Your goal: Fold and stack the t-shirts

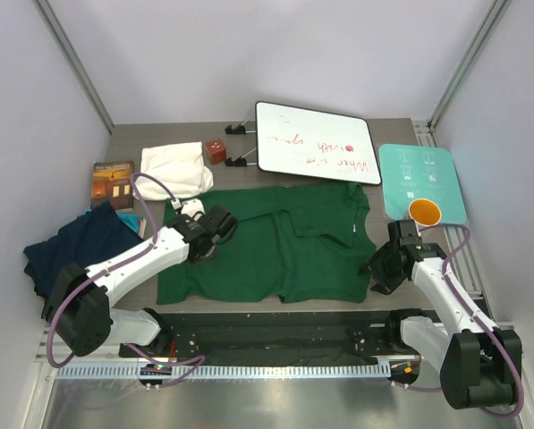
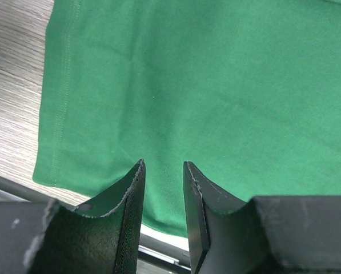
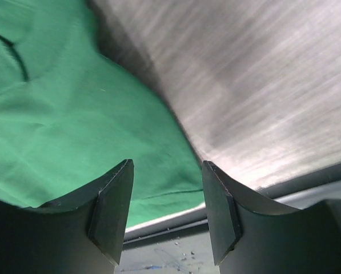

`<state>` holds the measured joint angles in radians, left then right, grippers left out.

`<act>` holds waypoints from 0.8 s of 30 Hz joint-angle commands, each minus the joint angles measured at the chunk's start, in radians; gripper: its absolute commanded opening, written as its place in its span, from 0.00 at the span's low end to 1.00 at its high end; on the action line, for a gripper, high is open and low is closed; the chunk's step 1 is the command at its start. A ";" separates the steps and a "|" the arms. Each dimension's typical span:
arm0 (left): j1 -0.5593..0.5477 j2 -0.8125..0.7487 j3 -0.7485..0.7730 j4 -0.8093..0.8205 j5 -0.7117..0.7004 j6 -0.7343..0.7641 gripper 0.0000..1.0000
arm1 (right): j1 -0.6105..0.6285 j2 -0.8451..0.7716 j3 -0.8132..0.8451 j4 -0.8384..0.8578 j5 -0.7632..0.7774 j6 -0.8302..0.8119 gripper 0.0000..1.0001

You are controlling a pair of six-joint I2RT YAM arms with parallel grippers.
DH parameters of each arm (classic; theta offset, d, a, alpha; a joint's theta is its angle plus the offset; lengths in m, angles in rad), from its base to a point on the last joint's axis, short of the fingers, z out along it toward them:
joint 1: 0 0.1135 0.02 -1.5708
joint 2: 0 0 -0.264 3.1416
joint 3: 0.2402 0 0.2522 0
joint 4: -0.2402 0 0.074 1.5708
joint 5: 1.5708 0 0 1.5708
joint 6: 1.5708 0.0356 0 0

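Observation:
The dark green t-shirt [image 1: 275,241] lies spread flat in the middle of the table, with its right part folded over. The navy blue t-shirt [image 1: 79,246] is bunched at the left edge. The cream-white t-shirt [image 1: 175,168] lies folded at the back left. My left gripper [image 1: 220,234] hovers over the green shirt's left part. In the left wrist view it [image 2: 161,171] is open by a narrow gap with nothing in it, above the green cloth [image 2: 204,85]. My right gripper [image 1: 378,273] is open and empty [image 3: 167,171] over the green shirt's near right corner [image 3: 73,114].
A whiteboard [image 1: 316,143] with red writing stands at the back. A teal board [image 1: 423,179] lies at the right with an orange mug [image 1: 425,213] on it. A brown book [image 1: 113,181] and a small red-brown cube [image 1: 216,150] sit at the back left. The table's near edge [image 3: 227,200] is just past the shirt hem.

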<state>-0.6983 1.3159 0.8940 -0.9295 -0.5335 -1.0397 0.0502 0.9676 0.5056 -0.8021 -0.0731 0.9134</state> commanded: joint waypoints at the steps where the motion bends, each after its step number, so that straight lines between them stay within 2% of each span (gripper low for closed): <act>1: -0.001 -0.029 -0.001 0.043 0.004 0.000 0.33 | -0.004 -0.023 0.010 -0.074 0.001 0.050 0.57; 9: -0.001 -0.040 -0.006 0.052 0.010 0.000 0.33 | -0.006 0.105 0.011 -0.036 0.004 0.048 0.57; 15: -0.003 -0.030 -0.009 0.046 -0.002 0.006 0.33 | -0.003 0.099 -0.097 0.060 -0.034 0.090 0.55; 19: -0.001 -0.026 -0.018 0.052 0.007 0.006 0.33 | -0.003 0.068 -0.121 0.084 -0.040 0.105 0.45; 20: -0.003 -0.020 -0.020 0.054 0.009 0.006 0.33 | -0.003 0.065 -0.124 0.087 -0.048 0.108 0.33; 22: -0.001 -0.015 -0.020 0.055 0.009 0.004 0.33 | -0.003 0.053 -0.130 0.103 -0.079 0.116 0.21; 24: -0.003 -0.010 -0.021 0.054 0.012 0.004 0.32 | -0.003 0.021 -0.121 0.103 -0.091 0.127 0.17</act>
<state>-0.6983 1.3052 0.8772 -0.8974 -0.5114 -1.0389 0.0479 1.0103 0.4225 -0.7719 -0.1631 1.0077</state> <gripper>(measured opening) 0.327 0.208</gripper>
